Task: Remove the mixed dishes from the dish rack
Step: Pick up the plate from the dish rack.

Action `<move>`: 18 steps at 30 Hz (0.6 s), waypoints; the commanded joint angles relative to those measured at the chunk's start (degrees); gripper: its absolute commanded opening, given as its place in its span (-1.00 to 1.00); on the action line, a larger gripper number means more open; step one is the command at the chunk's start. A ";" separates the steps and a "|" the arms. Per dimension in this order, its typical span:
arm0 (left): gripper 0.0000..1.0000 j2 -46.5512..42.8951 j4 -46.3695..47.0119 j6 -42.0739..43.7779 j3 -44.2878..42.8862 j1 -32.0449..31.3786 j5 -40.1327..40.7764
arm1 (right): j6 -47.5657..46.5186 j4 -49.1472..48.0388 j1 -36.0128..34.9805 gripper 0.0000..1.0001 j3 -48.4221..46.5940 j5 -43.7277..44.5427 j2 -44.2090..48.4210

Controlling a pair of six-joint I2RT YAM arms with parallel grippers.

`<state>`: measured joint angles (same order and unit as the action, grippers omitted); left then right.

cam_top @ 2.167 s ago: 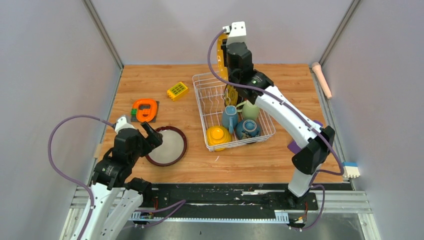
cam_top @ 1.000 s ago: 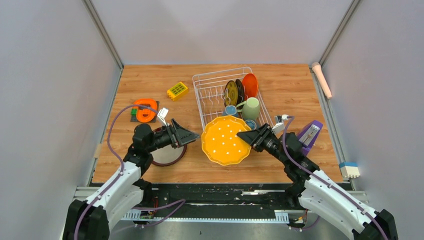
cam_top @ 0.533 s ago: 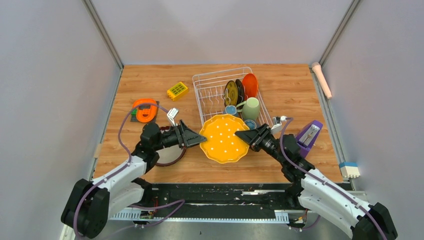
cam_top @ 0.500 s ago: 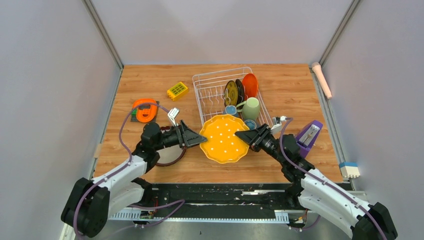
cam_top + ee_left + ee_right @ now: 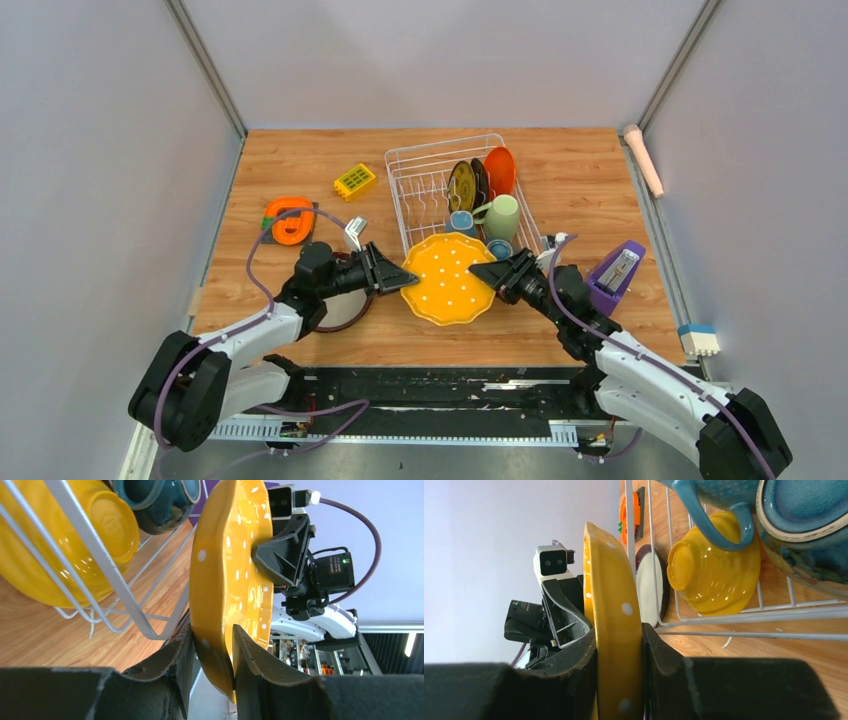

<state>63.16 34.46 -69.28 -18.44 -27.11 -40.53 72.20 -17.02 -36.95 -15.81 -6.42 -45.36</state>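
- One yellow round white-dotted plate (image 5: 448, 282), held roughly flat just off the near end of the white wire dish rack (image 5: 425, 185), lifted off the wooden worktop (image 5: 300, 160).
- Two pincers, the right one clenched on that plate, the left one still part open around its rim. The left pincer (image 5: 404, 282) is at its left rim and the right pincer (image 5: 482, 268) bites its right rim, so the plate sits between them.
- Wrist views: each pincer has one finger on either side of the rim.
- In the rack:
  - one orange round plate (image 5: 500, 170), upright
  - dark brown round plates (image 5: 461, 185) just beside it, looks like two
  - one pale green mug (image 5: 503, 216)
  - one blue mug (image 5: 461, 222)
  - one dark bowl (image 5: 499, 247)
  - one yellow bowl (image 5: 65, 540) at the near end
- On the worktop:
  - one dark-rimmed round plate (image 5: 650, 587), flat under the left arm
  - one orange round gadget (image 5: 290, 220)
  - one small yellow studded brick (image 5: 355, 181)
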 commanded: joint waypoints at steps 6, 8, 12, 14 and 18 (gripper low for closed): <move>-0.19 4.39 3.99 0.32 -5.25 -2.99 -0.97 | 0.27 -16.06 -1.97 -1.00 -4.18 -2.72 -1.51; -0.15 5.12 5.30 -0.41 -5.37 -3.36 -1.13 | -0.62 -16.67 -2.07 -1.00 -4.53 -3.10 -1.75; -0.26 6.61 7.45 -1.39 -5.87 -3.80 -1.93 | -1.02 -18.44 -2.69 -1.00 -4.41 -3.26 -2.49; -0.51 7.07 8.65 -2.08 -5.79 -3.92 -2.05 | -1.65 -17.60 -2.69 -1.00 -5.03 -3.16 -2.66; -0.99 7.44 9.04 -2.46 -5.78 -4.09 -2.43 | -2.02 -14.82 -2.69 -1.00 -5.19 -1.46 -1.69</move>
<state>70.28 38.98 -72.71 -22.11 -30.13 -41.10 68.69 -23.46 -38.76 -16.14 -6.83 -48.64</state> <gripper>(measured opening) 0.357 0.277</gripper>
